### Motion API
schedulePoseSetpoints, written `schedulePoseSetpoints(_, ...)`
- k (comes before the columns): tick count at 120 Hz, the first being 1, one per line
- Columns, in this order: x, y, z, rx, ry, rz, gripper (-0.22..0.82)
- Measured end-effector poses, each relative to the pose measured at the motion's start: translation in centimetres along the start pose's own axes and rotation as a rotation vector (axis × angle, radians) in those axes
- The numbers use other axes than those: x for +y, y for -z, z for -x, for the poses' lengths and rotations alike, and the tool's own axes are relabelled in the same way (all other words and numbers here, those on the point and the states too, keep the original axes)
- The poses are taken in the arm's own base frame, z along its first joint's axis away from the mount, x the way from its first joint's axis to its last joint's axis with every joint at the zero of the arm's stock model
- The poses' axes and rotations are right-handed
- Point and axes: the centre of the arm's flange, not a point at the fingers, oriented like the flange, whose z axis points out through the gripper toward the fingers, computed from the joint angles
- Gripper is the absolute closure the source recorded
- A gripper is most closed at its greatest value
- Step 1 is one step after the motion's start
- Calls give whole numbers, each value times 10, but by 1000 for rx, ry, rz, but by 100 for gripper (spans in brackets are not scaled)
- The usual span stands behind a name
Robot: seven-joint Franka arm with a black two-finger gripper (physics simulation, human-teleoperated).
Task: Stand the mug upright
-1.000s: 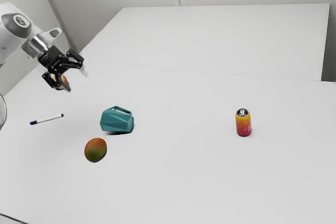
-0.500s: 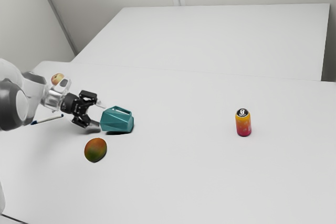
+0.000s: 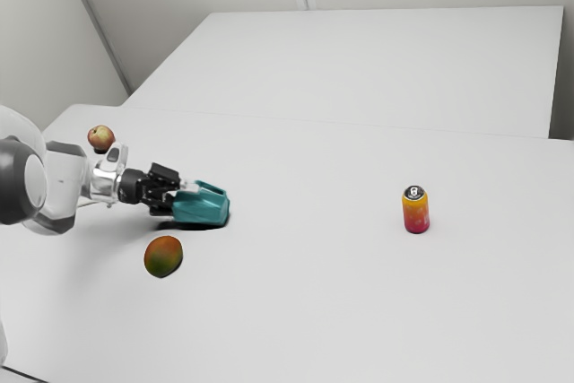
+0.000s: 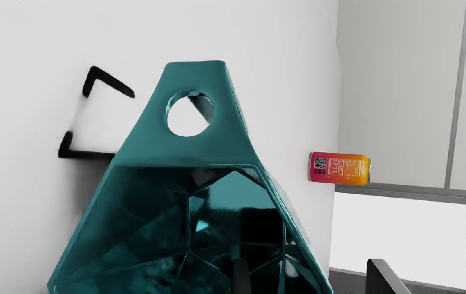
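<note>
Our gripper (image 3: 183, 197) stands with its fingers apart at the mug's mouth, 1 finger (image 4: 241, 277) inside and the other outside, with 1 wall between them. The mug (image 3: 204, 213) lies on its side on the table (image 3: 305, 311), mouth toward us, handle (image 3: 210, 187) at 12 o'clock in the exterior view. There, from the mug, we see the mango (image 3: 163, 256) near at 7 o'clock, the apple (image 3: 100, 138) farther at 10, and the can (image 3: 415, 213) upright, well apart at 3.

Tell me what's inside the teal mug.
Inside the mug, one finger of the tool shows against dark, shiny faceted walls. Whatever that finger covers can't be seen.
</note>
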Motion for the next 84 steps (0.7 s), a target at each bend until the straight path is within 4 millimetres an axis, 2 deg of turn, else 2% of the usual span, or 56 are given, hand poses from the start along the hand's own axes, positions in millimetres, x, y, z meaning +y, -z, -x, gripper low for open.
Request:
schedulePoseSetpoints(10,-2,-1,2,3,-17,8,58)
schedulePoseSetpoints(22,-3,-2,4,6,-39,12,67)
schedulePoseSetpoints(45,-1,-2,2,10,-80,15,75)
schedulePoseSetpoints(57,11,-1,-4,12,-123,12,76)
schedulePoseSetpoints(63,28,3,-13,16,-170,7,77)
schedulePoseSetpoints(73,72,10,-35,12,-283,-16,77)
schedulePoseSetpoints(79,115,14,-53,-29,-392,-79,78)
schedulePoseSetpoints(84,153,8,-67,-113,-492,-187,78)
